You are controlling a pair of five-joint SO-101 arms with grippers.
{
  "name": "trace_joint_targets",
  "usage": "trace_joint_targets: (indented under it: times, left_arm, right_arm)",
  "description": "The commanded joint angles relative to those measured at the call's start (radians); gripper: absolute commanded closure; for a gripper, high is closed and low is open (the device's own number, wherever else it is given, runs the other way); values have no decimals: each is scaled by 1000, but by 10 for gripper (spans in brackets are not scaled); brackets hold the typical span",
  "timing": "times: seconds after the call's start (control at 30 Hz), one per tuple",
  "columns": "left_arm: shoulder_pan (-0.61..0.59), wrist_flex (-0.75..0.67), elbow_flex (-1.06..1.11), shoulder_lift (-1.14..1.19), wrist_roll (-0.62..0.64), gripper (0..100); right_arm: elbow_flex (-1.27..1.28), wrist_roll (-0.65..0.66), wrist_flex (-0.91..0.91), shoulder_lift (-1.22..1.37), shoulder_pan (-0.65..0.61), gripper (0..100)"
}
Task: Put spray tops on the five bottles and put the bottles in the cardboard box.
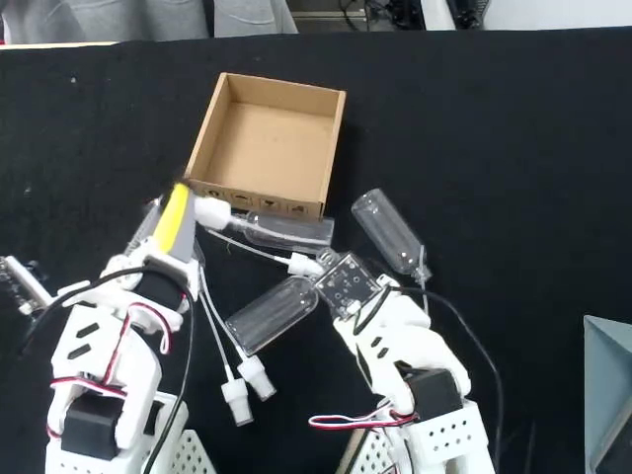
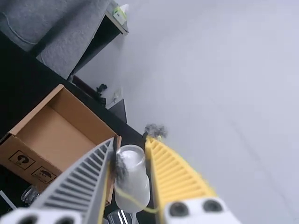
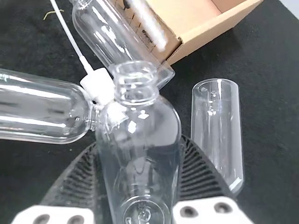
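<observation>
Right wrist view: capping step.
Right claw (image 3: 140, 147) grips a bottle (image 3: 139, 116), left claw (image 2: 130, 148) a spray top (image 2: 132, 175); next, align them.

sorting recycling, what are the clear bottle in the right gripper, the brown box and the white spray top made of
Clear round bottle in the right gripper: see-through with sharp glints, probably glossy plastic, maybe glass. Brown open box: matte tan walls, cardboard. White spray top: opaque, smooth, likely plastic.

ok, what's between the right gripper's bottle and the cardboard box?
A clear bottle lying along the front wall of the cardboard box, past the open neck of the held bottle. Seen in the right wrist and high views.
</observation>
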Motion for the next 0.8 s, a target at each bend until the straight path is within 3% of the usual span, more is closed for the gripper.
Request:
trace_joint_targets:
  times: [0.0, 0.4, 0.77]
  left_arm:
    - [30, 37, -79, -3, -14, 971]
    - [-38, 58, -71, -3, -14, 971]
    - [73, 120, -68, -3, -14, 971]
  right_arm:
    - [-5, 18, -15, -102, -17, 969]
    - [-5, 15, -12, -102, -17, 969]
    - [-5, 15, -12, -102, -17, 969]
